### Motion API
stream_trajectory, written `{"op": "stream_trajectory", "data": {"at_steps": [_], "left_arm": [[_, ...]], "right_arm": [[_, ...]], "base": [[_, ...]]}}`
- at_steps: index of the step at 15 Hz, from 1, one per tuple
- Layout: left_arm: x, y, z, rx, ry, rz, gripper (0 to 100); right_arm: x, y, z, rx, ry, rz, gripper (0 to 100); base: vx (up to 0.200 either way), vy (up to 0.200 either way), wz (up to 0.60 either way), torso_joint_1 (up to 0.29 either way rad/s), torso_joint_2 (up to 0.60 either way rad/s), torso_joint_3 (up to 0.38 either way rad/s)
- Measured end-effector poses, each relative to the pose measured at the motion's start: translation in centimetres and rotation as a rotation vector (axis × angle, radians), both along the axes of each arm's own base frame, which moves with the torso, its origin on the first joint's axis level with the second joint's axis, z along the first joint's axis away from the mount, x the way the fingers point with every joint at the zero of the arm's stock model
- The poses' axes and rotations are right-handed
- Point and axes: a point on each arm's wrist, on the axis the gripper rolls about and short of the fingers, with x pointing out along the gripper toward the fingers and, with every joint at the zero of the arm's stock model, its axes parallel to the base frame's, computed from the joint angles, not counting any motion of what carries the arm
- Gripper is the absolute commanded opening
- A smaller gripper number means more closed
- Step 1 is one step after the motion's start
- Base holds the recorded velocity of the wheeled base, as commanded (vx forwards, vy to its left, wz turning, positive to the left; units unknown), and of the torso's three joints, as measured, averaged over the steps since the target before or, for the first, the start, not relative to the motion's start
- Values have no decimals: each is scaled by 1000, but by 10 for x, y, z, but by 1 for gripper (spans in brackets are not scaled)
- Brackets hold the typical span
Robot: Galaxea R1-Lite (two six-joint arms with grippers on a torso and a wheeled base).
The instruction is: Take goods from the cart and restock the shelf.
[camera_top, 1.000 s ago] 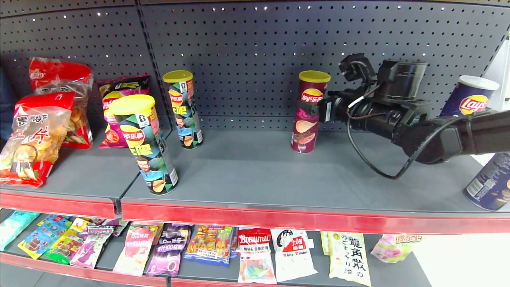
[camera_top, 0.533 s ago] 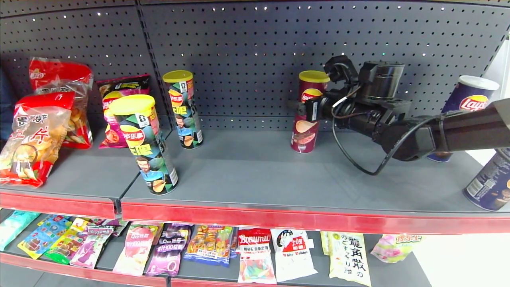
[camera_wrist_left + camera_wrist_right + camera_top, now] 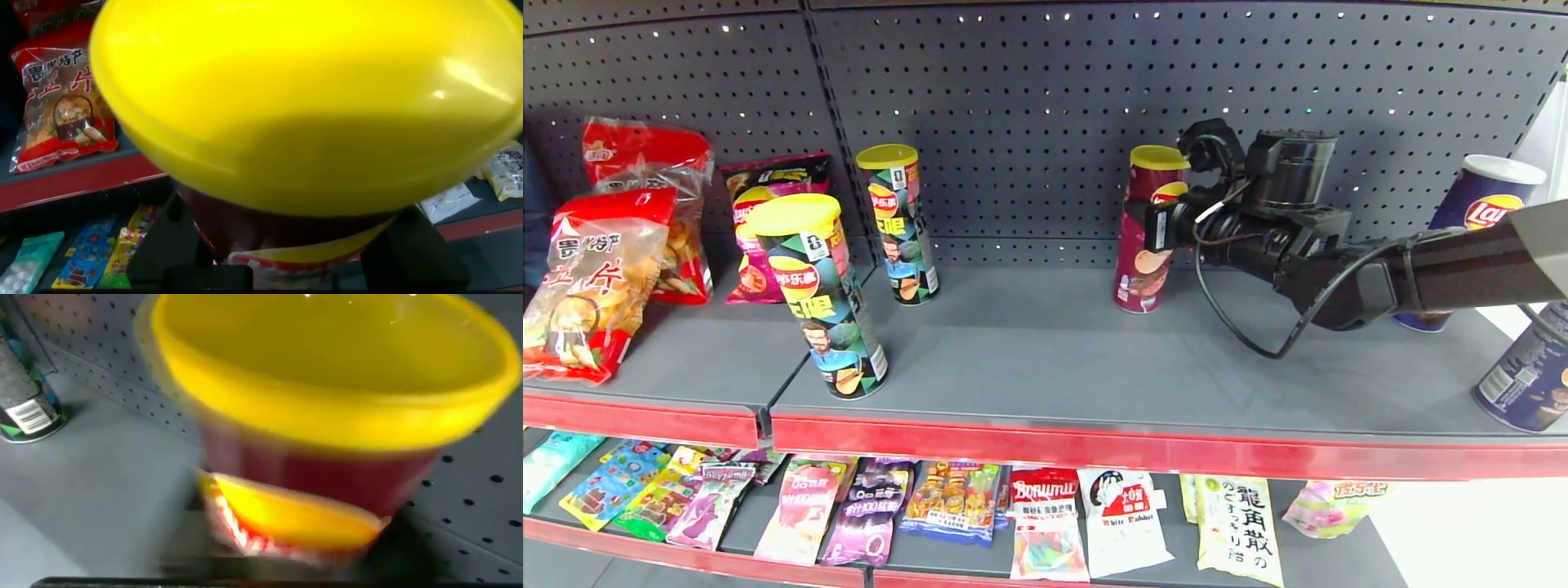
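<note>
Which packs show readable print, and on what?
Dark blue cardboard tube: brand logo, mostly readable.
Maroon yellow-lidded tube in right gripper: logo partly hidden.
Second maroon yellow-lidded tube in left gripper: label blurred.
Lower-shelf sachets: large print readable, fine print not.

1. red-and-clear crisp bag (image 3: 584, 286), far left: big red characters on its clear part.
2. teal patterned tube with yellow lid (image 3: 821, 298): round logo, yellow characters, small white sticker.
3. maroon tube with yellow lid (image 3: 1141, 261): round logo, partly hidden.
4. second maroon tube (image 3: 310, 106), seen close up: just a sliver of label, unreadable.
5. dark blue tube with white lid (image 3: 1486, 200): round logo too.
6. pale green packet (image 3: 1237, 531), lower shelf: black characters.
</note>
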Motion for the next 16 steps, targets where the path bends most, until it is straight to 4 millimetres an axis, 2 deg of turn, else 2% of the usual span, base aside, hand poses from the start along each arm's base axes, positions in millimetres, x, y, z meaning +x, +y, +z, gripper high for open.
{"op": "stream_trajectory", "data": {"at_steps": [4, 11, 13, 14, 16], "left_arm": [[0, 0, -3, 0, 5, 0, 0], [1, 0, -4, 0, 12, 0, 0], [2, 0, -4, 0, 13, 0, 0], [2, 0, -4, 0, 14, 0, 0], [2, 0, -4, 0, 15, 0, 0]], "right_arm": [[-17, 1, 1, -13, 23, -28, 0], [-92, -2, 27, 26, 31, -173, 0], [-105, -2, 33, 44, 23, -172, 0], [-111, -2, 33, 52, 27, -194, 0], [-128, -1, 19, 46, 75, -222, 0]], "base": [[0, 0, 0, 0, 0, 0], [0, 0, 0, 0, 0, 0], [0, 0, 0, 0, 0, 0], [0, 0, 0, 0, 0, 0], [0, 0, 0, 0, 0, 0]]}}
